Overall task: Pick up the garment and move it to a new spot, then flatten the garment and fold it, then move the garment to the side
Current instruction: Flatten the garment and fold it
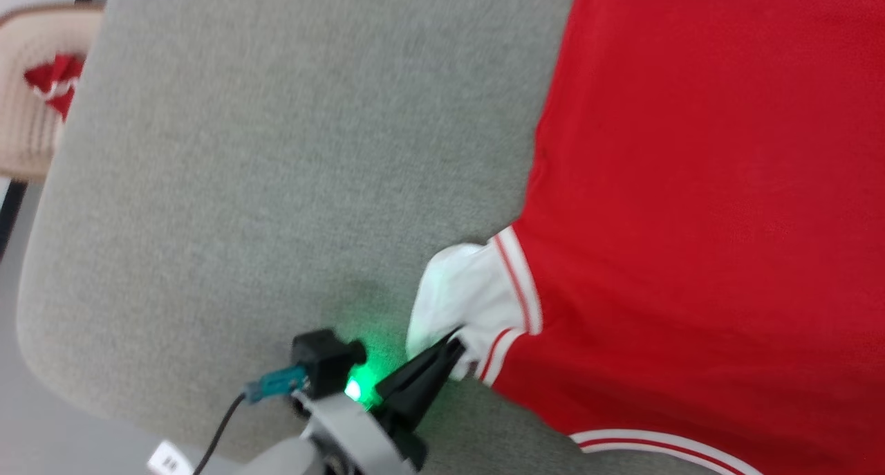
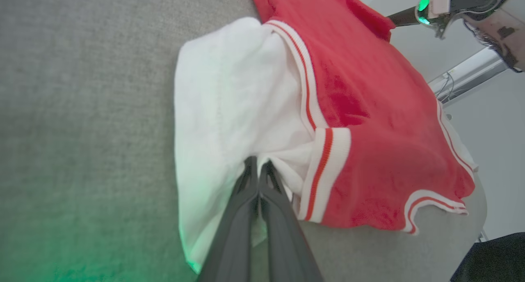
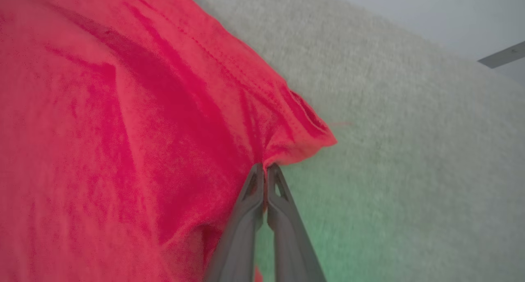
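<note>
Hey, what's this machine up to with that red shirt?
A two-armed robot is handling a red T-shirt that lies on a grey cushioned surface. Its left hand is pinched shut on the white sleeve. Its right hand is pinched shut on a red corner of the hem. The shirt looks spread out, not yet folded.

The garment (image 1: 691,219) is running off the head view at three o'clock; at ten o'clock a blurred beige thing (image 1: 28,143) is sitting cropped, something red and white inside.
</note>
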Available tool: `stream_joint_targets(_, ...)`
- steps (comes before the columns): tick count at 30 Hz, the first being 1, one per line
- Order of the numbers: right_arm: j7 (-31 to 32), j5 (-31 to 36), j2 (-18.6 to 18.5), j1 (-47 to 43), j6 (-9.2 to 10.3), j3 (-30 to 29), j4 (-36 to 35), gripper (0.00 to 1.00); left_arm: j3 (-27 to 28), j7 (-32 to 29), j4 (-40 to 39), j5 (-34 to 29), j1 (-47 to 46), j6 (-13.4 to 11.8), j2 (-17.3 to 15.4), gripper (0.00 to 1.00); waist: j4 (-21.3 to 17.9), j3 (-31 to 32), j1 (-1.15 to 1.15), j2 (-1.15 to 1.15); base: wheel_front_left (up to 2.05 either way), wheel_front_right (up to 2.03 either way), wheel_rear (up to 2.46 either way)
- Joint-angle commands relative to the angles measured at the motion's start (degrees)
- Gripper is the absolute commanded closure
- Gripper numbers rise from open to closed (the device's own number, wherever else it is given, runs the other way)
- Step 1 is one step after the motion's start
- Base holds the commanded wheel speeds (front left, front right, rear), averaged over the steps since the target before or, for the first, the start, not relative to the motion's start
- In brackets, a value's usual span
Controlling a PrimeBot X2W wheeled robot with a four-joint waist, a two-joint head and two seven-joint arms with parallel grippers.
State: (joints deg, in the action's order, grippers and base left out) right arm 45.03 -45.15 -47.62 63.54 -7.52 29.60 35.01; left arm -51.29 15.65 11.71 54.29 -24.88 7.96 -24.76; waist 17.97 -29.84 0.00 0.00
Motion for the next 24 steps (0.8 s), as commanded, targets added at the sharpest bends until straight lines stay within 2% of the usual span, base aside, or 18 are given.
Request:
stream_joint_targets(1, -0.9, -2.9, -2.5, -4.9, 0.07, 1.7, -3.9, 1.0, 0.3, -0.9, 2.1, 0.9, 3.5, -0.8, -2.5, 1.0, -5.5, 7.9, 0.0, 0.0, 0.0, 0.0, 0.0)
stream_joint_targets(5, -1.6, -7.6, -8.7, -15.2, 0.07, 4.3, -13.4, 1.0, 1.9, -0.6, 1.3, 0.9, 4.8, -0.6, -3.9, 1.0, -8.0, 10.5, 0.0, 0.0, 0.0, 0.0, 0.0)
stream_joint_targets(6, -1.6, -7.6, -8.7, -15.2, 0.07, 4.3, -13.4, 1.0, 1.9, -0.6, 1.3, 0.9, 4.8, -0.6, -3.9, 1.0, -8.0, 10.5, 0.0, 0.0, 0.0, 0.0, 0.0)
stream_joint_targets(7, -2.2, -10.1, -11.5, -20.7, 0.07, 5.0, -18.1, 1.0, 2.5, -0.6, 1.0, 0.7, 5.2, -0.6, -4.6, 1.0, -9.2, 11.5, 0.0, 0.0, 0.0, 0.0, 0.0)
stream_joint_targets(8, -2.2, -10.1, -11.5, -20.7, 0.07, 5.0, -18.1, 1.0, 2.5, -0.6, 1.0, 0.7, 5.2, -0.6, -4.6, 1.0, -9.2, 11.5, 0.0, 0.0, 0.0, 0.0, 0.0)
stream_joint_targets(12, -3.9, -13.8, -15.0, -32.3, 0.07, 5.2, -26.0, 1.0, 3.9, -0.5, 0.7, 0.7, 6.6, -0.6, -5.7, 1.0, -11.5, 12.9, 0.0, 0.0, 0.0, 0.0, 0.0)
stream_joint_targets(15, -6.8, -15.3, -15.8, -40.7, 0.07, 3.8, -30.7, 1.0, 4.8, -0.5, 0.5, -0.1, 7.1, -0.6, -6.0, 1.0, -12.9, 13.4, 0.0, 0.0, 0.0, 0.0, 0.0)
stream_joint_targets(18, -9.5, -13.3, -15.8, -49.0, 0.07, 2.4, -33.8, 1.0, 5.4, -0.6, 0.2, -0.4, 7.9, -0.6, -6.3, 1.0, -14.0, 13.6, 0.0, 0.0, 0.0, 0.0, 0.0)
stream_joint_targets(24, -9.7, -10.7, -10.5, -64.0, 0.07, 0.7, -39.9, 1.0, 7.3, -0.5, 0.1, -0.9, 8.3, -0.6, -7.4, 1.0, -15.8, 13.3, 0.0, 0.0, 0.0, 0.0, 0.0)
